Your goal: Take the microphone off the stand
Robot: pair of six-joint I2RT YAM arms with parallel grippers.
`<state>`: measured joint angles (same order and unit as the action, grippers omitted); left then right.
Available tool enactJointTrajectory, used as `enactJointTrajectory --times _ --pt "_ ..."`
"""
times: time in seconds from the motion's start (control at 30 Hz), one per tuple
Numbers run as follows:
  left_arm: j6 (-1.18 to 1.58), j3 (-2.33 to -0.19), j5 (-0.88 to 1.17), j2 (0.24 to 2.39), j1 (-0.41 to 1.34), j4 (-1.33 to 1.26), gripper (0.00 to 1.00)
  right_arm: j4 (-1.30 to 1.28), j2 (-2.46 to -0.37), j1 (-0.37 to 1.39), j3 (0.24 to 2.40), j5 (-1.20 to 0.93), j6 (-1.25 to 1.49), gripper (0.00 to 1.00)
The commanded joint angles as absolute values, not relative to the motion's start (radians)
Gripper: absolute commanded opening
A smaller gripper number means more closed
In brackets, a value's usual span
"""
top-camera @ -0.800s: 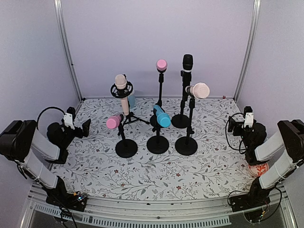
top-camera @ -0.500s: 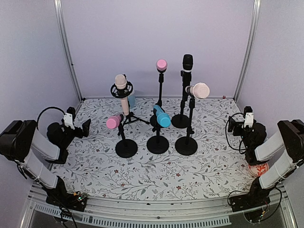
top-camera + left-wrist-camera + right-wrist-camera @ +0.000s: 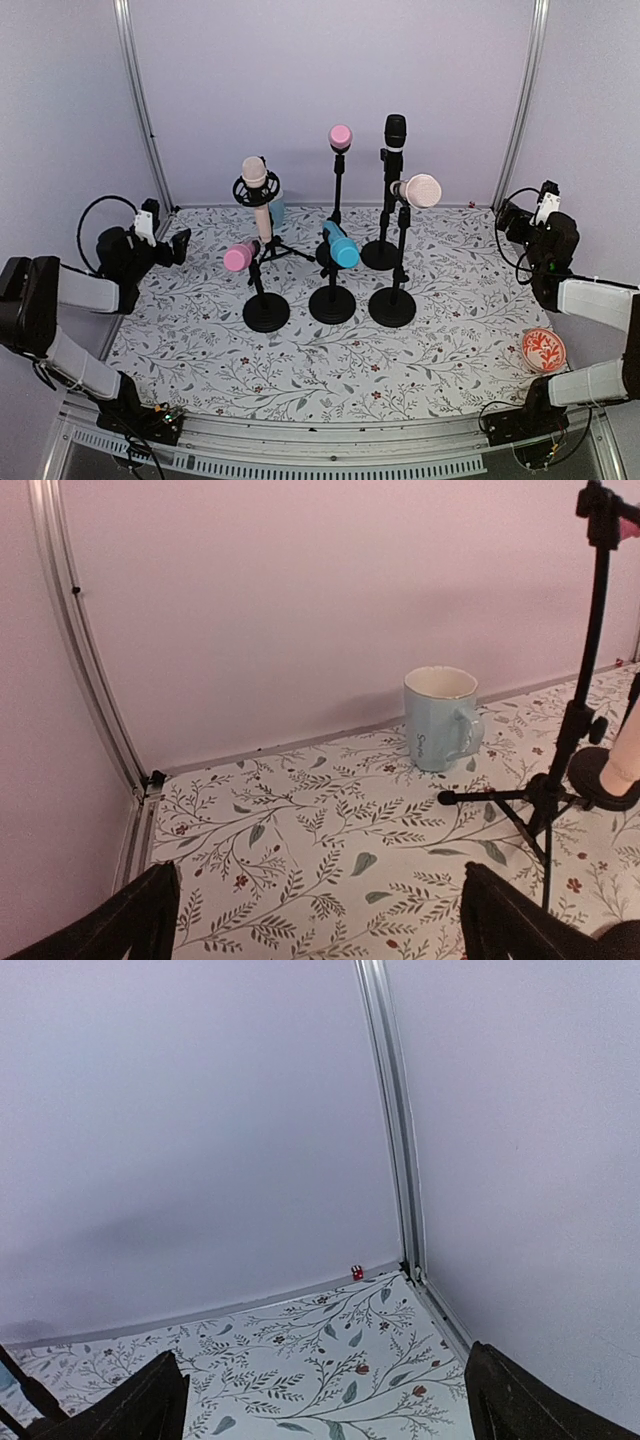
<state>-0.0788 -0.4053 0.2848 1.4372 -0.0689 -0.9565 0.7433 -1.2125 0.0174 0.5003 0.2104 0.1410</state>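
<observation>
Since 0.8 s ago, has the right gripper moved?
Yes. The right gripper has swung up and back, closer to the right corner post.

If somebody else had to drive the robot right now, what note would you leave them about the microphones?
Left pincer: open, empty, at the table's left edge, touching nothing.
Right pincer: open, empty, raised near the back right corner.
Things: six microphones, each on its own stand, mid-table. Front row: pink microphone, blue microphone, white microphone. Behind: beige microphone, rear pink microphone, black microphone.
Done: nothing removed yet.
Left: choose a microphone, grip it, lift it clear of its stand.
</observation>
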Motion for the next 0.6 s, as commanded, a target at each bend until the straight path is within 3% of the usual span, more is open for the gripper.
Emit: enactJointTrajectory --times 0.0,0.1,0.27,0.57 --pt "-0.143 -0.650 0.334 1.411 -0.080 -0.378 0.99 0.453 -1.115 0.013 0.570 0.194 0.357 0.99" --pt "-0.197 -0.776 0.423 1.412 -0.081 -0.112 0.99 0.452 -1.047 0.013 0.559 0.035 0.379 0.99" --pt "-0.239 -0.871 0.515 1.336 -0.085 0.109 0.99 0.370 -1.001 0.018 0.595 -0.203 0.350 0.99" --pt "-0.325 -1.001 0.650 1.234 -0.084 0.375 0.99 0.176 -0.848 0.225 0.623 -0.167 0.116 0.99"
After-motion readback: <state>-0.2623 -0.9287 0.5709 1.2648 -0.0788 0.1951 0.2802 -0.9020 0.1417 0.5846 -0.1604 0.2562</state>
